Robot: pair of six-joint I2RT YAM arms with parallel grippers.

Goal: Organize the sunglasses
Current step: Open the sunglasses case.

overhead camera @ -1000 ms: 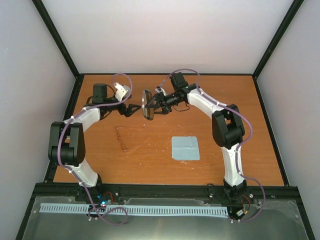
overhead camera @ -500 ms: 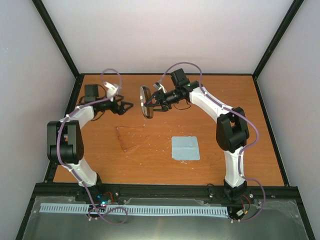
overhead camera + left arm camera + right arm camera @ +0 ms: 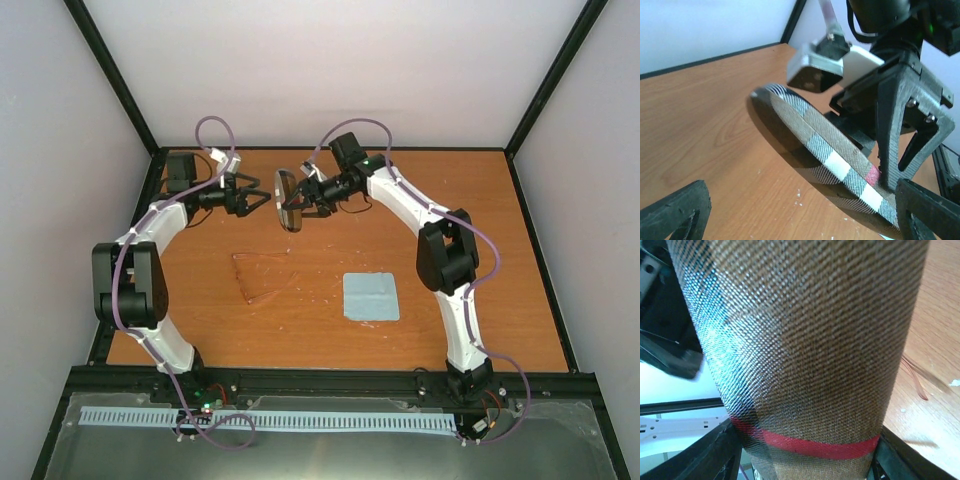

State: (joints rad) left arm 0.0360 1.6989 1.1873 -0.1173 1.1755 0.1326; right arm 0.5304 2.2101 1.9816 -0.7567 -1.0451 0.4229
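Right pincer [image 3: 304, 196] was clamped on the striped case [image 3: 288, 201], left pincer [image 3: 262, 199] gaped wide beside it, sunglasses [image 3: 262, 276] lay on the worktop [image 3: 470, 200].

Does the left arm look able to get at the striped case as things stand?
Probably yes: the open left gripper faces the striped case with nothing between them; the right gripper grips it from the other side.
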